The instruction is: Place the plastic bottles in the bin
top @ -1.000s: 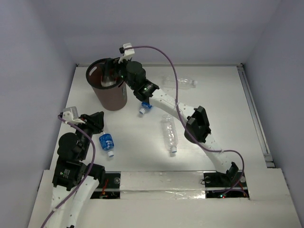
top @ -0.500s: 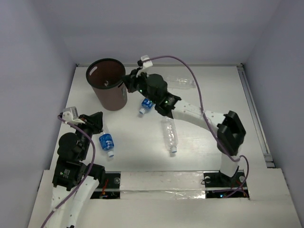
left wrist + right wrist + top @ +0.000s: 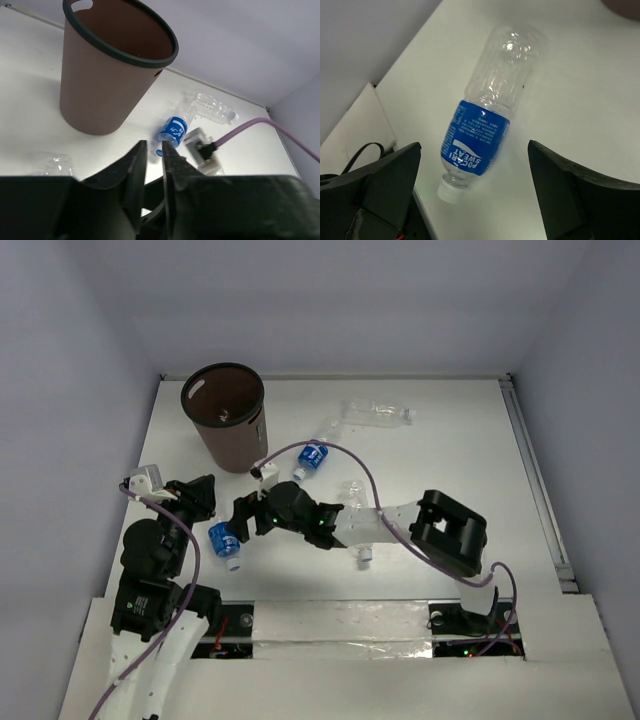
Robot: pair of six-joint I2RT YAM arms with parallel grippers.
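Note:
The brown bin [image 3: 228,435] with a black rim stands at the back left; it also shows in the left wrist view [image 3: 107,75]. A blue-labelled bottle [image 3: 225,539] lies near the left front. My right gripper [image 3: 243,519] is open just right of it, and in the right wrist view this bottle [image 3: 481,131] lies ahead between the wide fingers [image 3: 385,192]. A second blue-labelled bottle [image 3: 313,456] lies right of the bin. A clear bottle [image 3: 379,412] lies at the back. Another clear bottle [image 3: 356,523] is partly under the right arm. My left gripper [image 3: 203,496] is shut and empty.
Something pale lies inside the bin [image 3: 229,417]. The right arm's purple cable [image 3: 330,448] loops over the middle of the table. Grey walls enclose the table on three sides. A raised white ledge [image 3: 340,620] runs along the near edge.
My right arm has swung from over the bin back to the near left and now hovers open by the blue-labelled bottle. The left arm has not moved.

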